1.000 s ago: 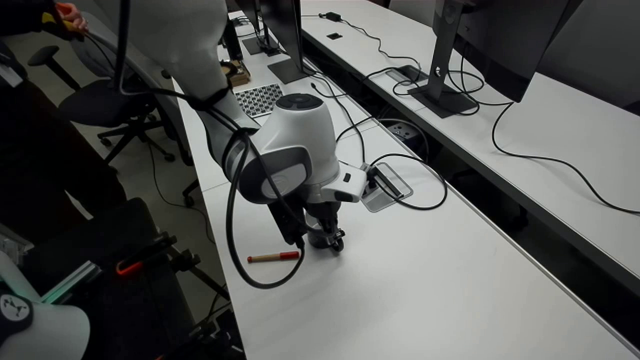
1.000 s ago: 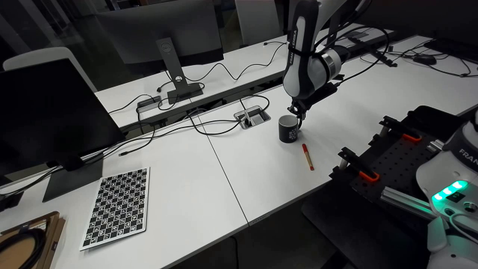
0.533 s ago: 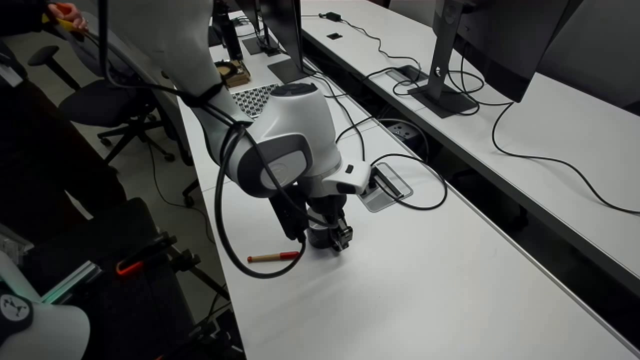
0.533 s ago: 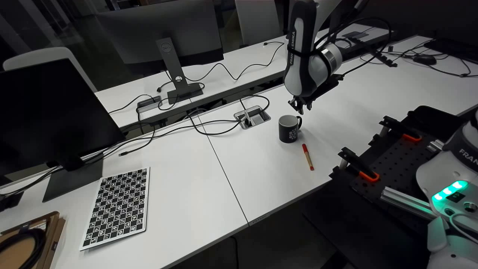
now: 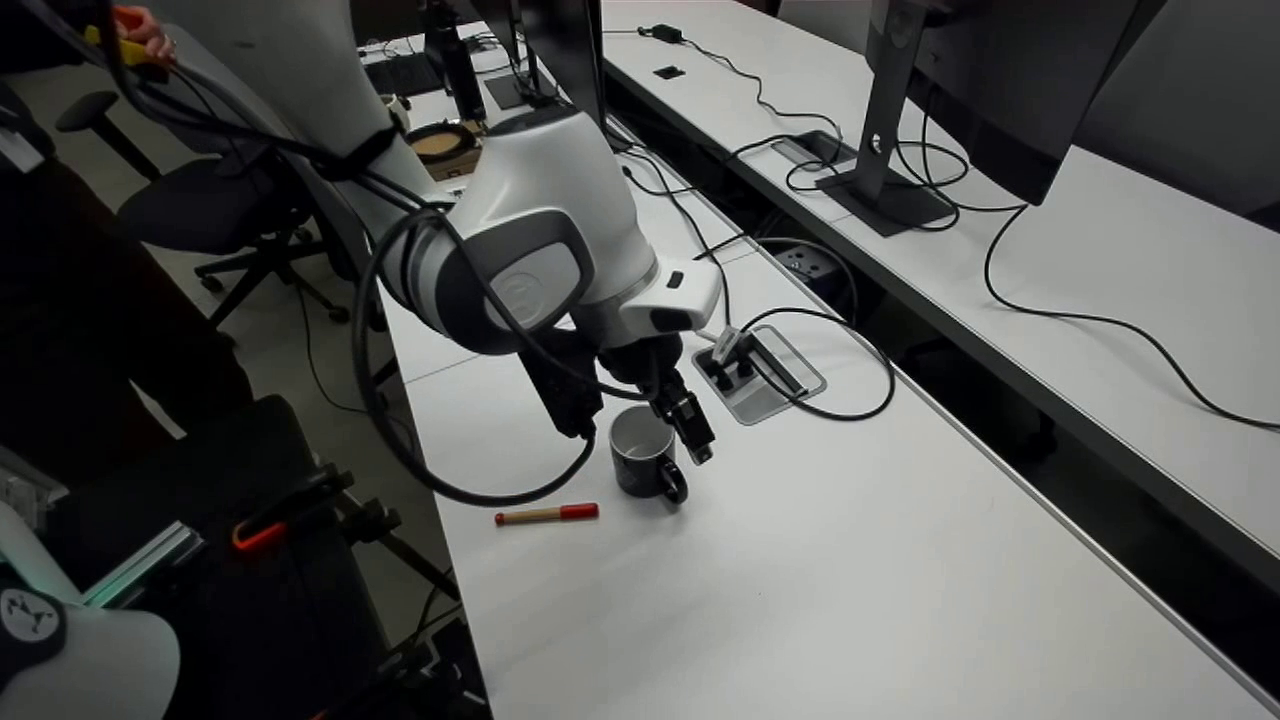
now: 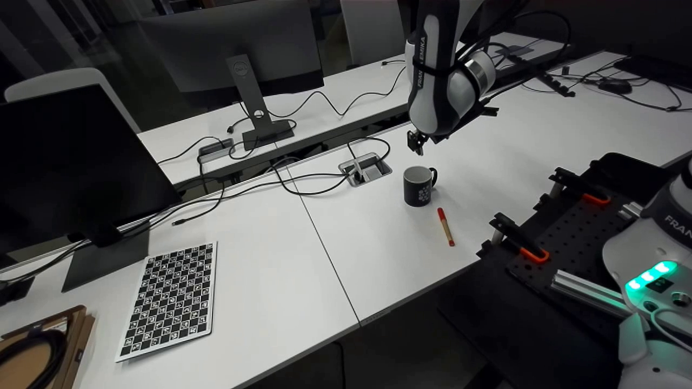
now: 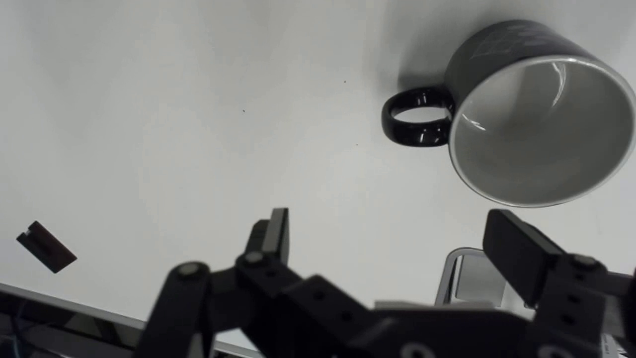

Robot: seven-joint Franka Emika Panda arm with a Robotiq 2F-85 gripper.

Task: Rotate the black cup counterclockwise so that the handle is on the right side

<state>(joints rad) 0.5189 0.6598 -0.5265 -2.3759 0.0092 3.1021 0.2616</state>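
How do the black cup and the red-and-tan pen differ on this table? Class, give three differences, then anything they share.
The black cup stands upright; the pen lies flat. The black cup is wide and hollow, with a handle; the pen is a slim stick without one. The black cup is dark outside and pale inside; the pen is tan with red ends. Both rest on the white table, apart from each other.

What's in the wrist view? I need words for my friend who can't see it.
A pale-lined black cup stands on a white table at upper right, its handle pointing left. Below, the open gripper holds nothing. A small dark reddish piece lies at lower left.
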